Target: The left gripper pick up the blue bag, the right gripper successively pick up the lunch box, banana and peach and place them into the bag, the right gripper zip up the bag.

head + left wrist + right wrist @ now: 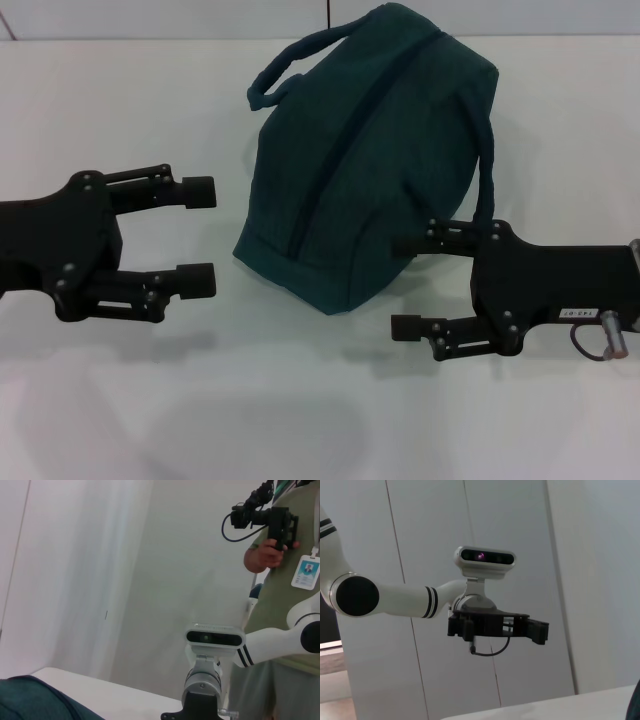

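Teal-blue fabric, the bag point(365, 150) lies on its side on the white surface point(300, 400) at about twelve o'clock in the head view, its zip line running along the upper side and one strap looped at eleven. At nine o'clock the left pincer point(200, 236) hangs wide open, holding nothing. At four o'clock the right pincer point(408, 286) is likewise spread and empty, its upper finger just beside the bag's near corner.

bag point(370, 150): matt teal cloth | table point(300, 400): smooth white, perhaps laminate
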Controlling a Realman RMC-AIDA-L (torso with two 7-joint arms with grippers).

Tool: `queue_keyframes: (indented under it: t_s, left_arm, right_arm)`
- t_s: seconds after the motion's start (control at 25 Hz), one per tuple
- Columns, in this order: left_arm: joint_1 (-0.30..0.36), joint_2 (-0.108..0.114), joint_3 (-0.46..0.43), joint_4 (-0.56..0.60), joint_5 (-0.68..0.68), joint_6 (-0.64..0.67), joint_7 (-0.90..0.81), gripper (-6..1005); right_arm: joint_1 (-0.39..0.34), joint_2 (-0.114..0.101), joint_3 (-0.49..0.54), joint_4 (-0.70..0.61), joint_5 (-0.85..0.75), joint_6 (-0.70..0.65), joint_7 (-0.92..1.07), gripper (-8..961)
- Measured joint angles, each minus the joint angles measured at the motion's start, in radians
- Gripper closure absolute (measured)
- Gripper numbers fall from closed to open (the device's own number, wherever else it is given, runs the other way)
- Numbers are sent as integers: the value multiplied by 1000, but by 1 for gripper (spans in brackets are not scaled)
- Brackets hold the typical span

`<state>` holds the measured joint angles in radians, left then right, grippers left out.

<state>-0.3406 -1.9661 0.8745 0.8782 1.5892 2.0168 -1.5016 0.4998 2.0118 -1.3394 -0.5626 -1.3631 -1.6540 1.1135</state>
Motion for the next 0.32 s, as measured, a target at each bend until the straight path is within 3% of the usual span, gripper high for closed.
queue_keyframes:
  t_s: [0.32]
  left_arm:
    - [2, -4, 0, -2, 0, 0, 1, 118]
  right_arm:
    - [-3, 1, 0, 0, 6, -1, 0, 139]
